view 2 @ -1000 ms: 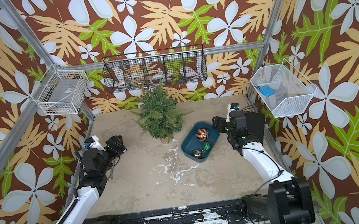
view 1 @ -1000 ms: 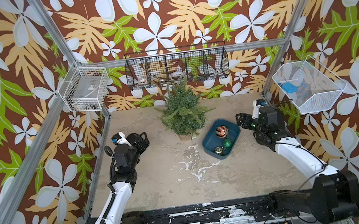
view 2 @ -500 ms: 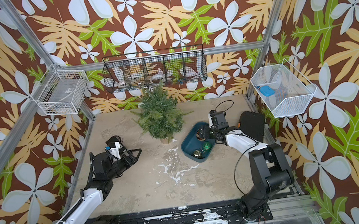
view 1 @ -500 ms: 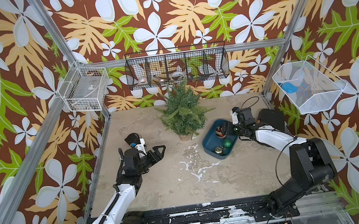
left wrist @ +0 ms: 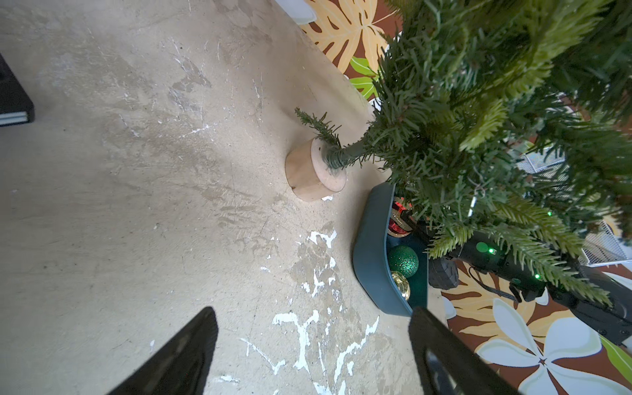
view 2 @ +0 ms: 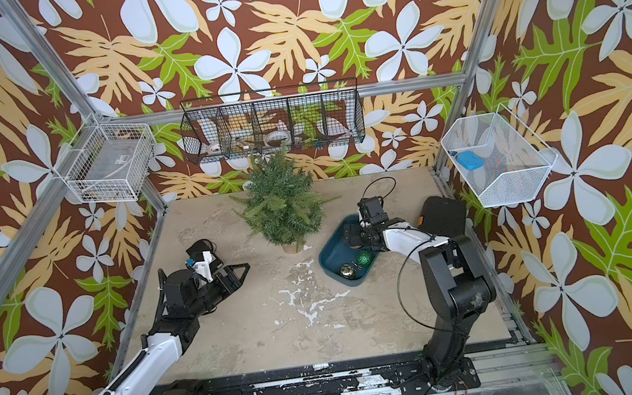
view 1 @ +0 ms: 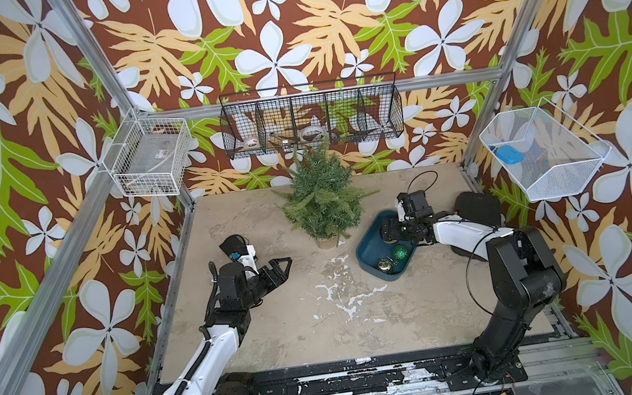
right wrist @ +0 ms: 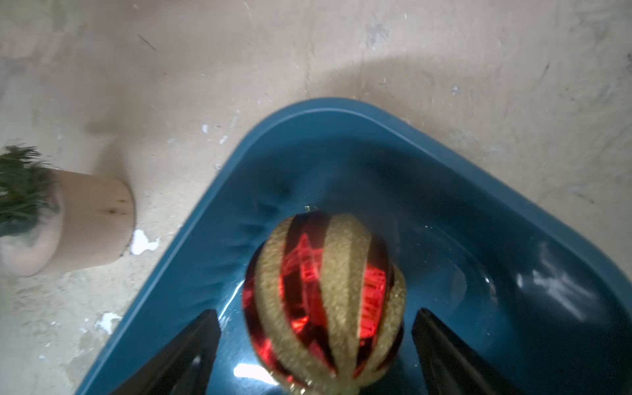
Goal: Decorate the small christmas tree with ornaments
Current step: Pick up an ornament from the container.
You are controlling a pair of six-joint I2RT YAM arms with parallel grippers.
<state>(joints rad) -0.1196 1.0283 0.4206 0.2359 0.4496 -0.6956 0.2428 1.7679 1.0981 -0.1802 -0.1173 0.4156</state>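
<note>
Straddling the red bauble (right wrist: 325,301) with the right gripper (right wrist: 314,314), jaws parted, nothing gripped, in the tray (right wrist: 307,113) corner nearest the tree (view 1: 321,202). Hovering the left gripper (left wrist: 312,311) well apart, spread, empty.

At back of tabletop (view 1: 282,329): tree (view 1: 321,202). Just right of tree, nearer front: tray (view 1: 368,254). In tray: three ornaments (view 1: 400,253).

Open tabletop (view 1: 323,323) in front — tree (view 1: 321,202) branches crowd the tray (view 1: 371,247) rim.

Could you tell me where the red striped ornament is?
Right wrist view: the red ornament lies in the blue tray, within the open right gripper, near the tree.
</note>
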